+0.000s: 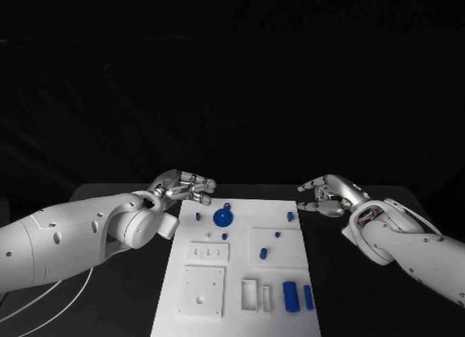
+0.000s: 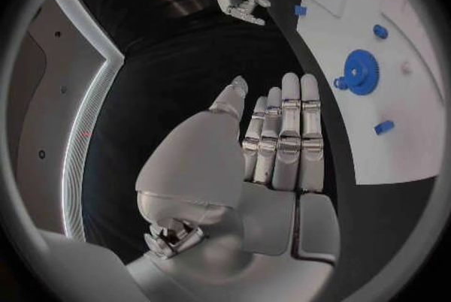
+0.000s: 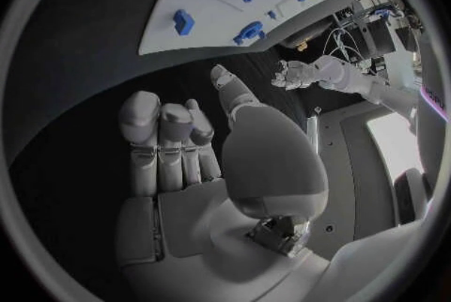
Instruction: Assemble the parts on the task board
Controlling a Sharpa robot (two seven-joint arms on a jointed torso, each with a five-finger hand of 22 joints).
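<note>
The black table (image 1: 111, 193) spreads widest, dark all round. On its middle lies the white task board (image 1: 243, 270), a long plate running away from the robot.

The left arm (image 1: 60, 242) reaches in to the board's far left corner, and the right arm (image 1: 420, 246) to its far right corner. The left hand (image 1: 184, 186) hovers just off that corner with fingers extended side by side, holding nothing; its wrist view shows the straight fingers (image 2: 286, 129) over bare table beside the board's edge. The right hand (image 1: 329, 195) hangs near the far right edge, fingers loosely spread and empty, the thumb apart from them in its own wrist view.

On the board, raised white square blocks (image 1: 204, 288) sit on the near left half, one with small slots. Two blue cylinders (image 1: 290, 295) lie side by side at the near right, next to white upright slots. A round blue gear (image 1: 223, 216) sits near the far end, with a small knob touching its rim. Tiny blue pegs (image 1: 264, 253) dot the middle, and one blue piece (image 1: 290, 215) rests at the far right edge.

I can read no writing on the board; it may be too small to tell.
</note>
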